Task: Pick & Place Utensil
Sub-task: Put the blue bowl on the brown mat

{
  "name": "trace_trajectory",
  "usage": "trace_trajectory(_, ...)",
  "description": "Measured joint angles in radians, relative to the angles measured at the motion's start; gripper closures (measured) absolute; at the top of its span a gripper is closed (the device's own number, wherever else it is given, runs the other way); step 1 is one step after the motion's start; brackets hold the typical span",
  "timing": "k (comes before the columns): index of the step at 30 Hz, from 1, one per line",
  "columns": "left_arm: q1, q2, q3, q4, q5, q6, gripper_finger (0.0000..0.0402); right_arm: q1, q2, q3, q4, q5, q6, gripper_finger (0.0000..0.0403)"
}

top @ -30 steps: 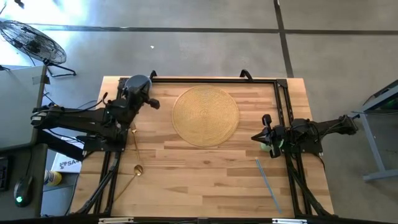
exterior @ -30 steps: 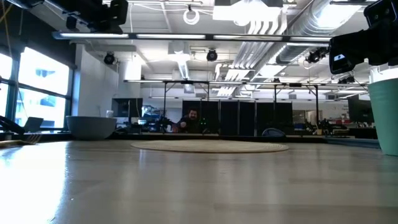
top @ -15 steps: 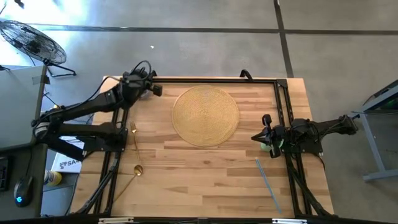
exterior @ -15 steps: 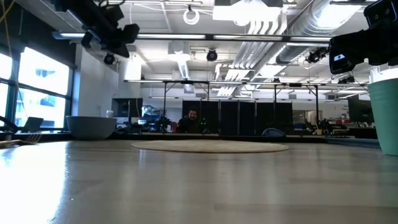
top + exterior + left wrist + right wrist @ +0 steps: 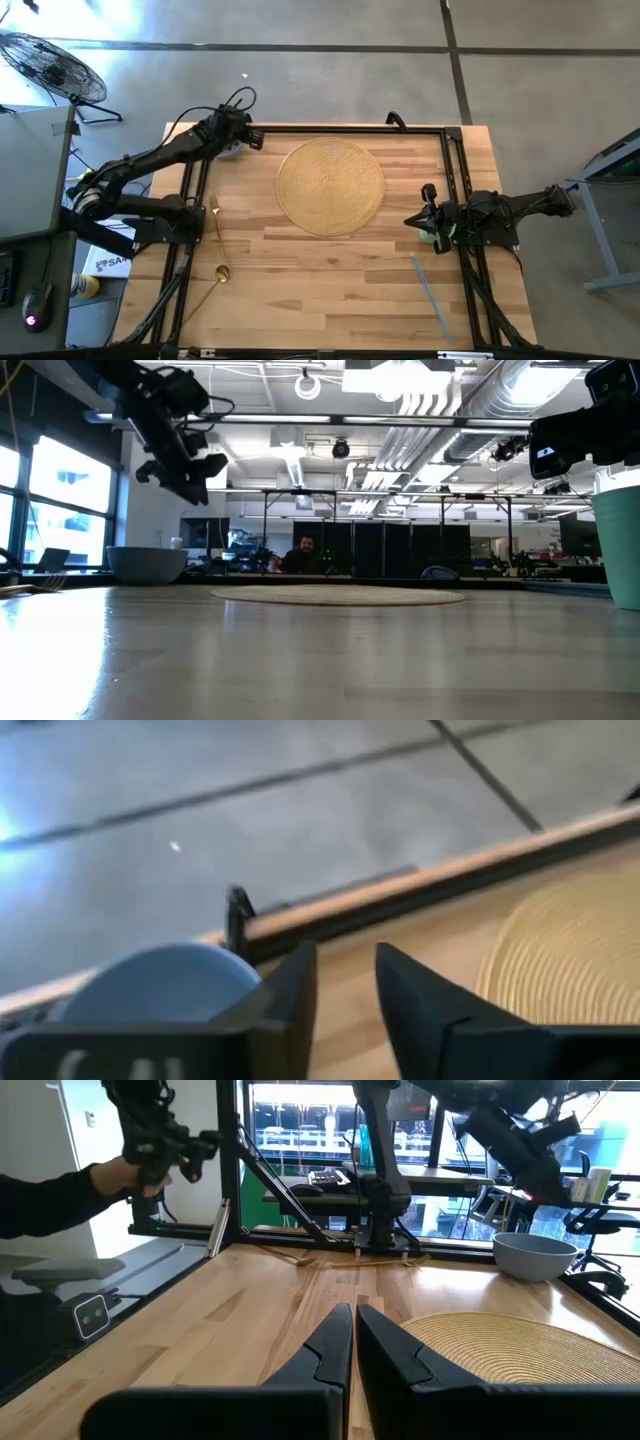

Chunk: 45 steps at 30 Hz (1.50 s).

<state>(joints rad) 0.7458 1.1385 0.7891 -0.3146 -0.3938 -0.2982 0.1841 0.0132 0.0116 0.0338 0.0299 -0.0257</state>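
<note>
Two gold utensils, fork (image 5: 214, 217) and spoon (image 5: 216, 279), lie lengthwise along our table's (image 5: 330, 280) left edge; our left gripper (image 5: 250, 140), jaws apart and empty, hangs far beyond them, while our right gripper (image 5: 413, 220) waits clenched, well apart

A round woven placemat (image 5: 331, 185) lies on the wooden table (image 5: 330, 290). A grey bowl (image 5: 534, 1256) sits near one corner. A floor fan (image 5: 52, 68) stands beyond.

bowl (image 5: 226, 148): 1 | mat (image 5: 331, 186): 1 | fork (image 5: 215, 218): 1 | spoon (image 5: 215, 282): 1 | cup (image 5: 430, 236): 1
</note>
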Motion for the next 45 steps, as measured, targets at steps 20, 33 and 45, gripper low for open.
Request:
trace_trajectory(20,0.151,0.195,0.000,-0.108,0.099,-0.074,0.0252,0.000,0.000,0.000,0.000,0.000,0.000,0.0391)
trace_trajectory(33,0.143,0.255,0.000,-0.130,0.118,-0.074,0.0252,0.000,0.000,0.000,0.000,0.000,0.000,0.0391)
trace_trajectory(45,0.142,0.254,0.000,-0.186,0.118,-0.092,0.0252,0.000,0.000,0.000,0.000,0.000,0.000,0.0391)
